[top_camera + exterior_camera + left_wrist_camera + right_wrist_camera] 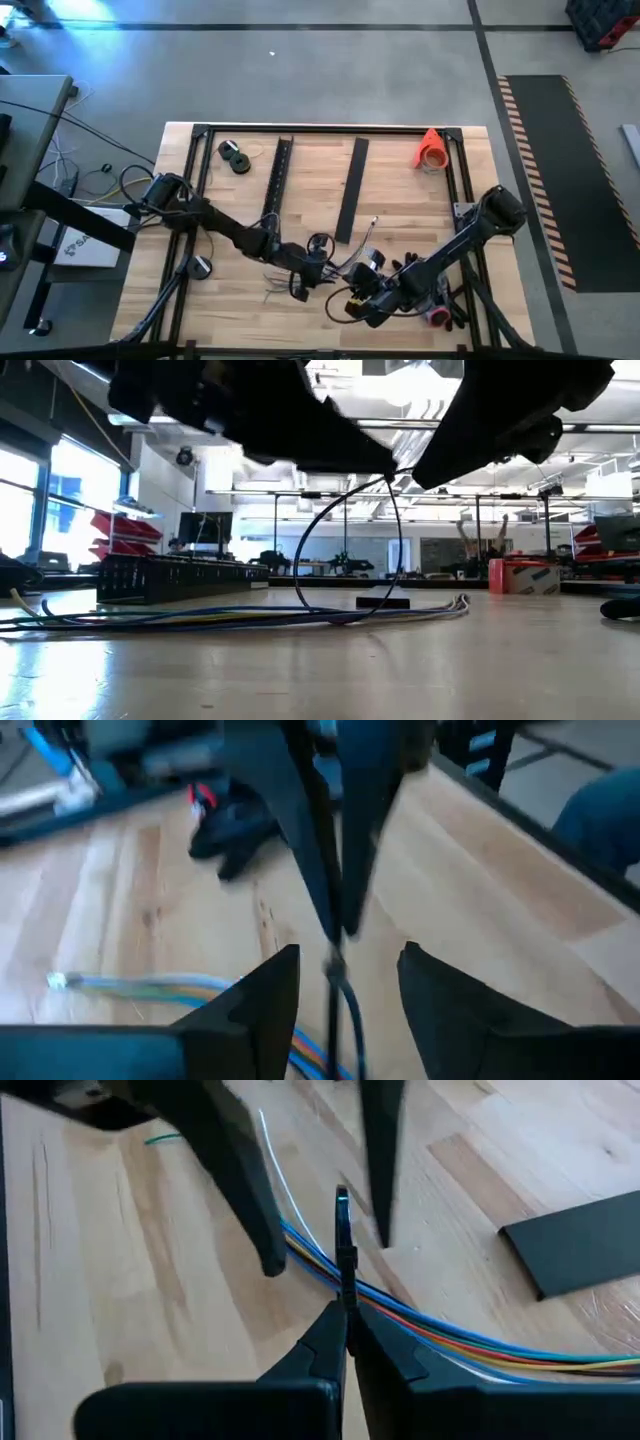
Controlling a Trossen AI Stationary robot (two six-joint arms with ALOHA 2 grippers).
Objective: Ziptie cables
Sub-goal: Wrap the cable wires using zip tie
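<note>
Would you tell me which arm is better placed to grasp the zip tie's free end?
Left, probably: the left pincer stands open around the thin black zip tie, which the right pincer is shut on by the bundle of coloured cables.

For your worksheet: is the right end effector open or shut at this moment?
Shut. In the right wrist view the right end effector has its fingers pressed together on a thin black ziptie above the cables.

The cables [470, 1335] are thin blue, orange and yellow wires. They lie flat together on the wooden table, with a black ziptie [350, 550] looped around them.
</note>
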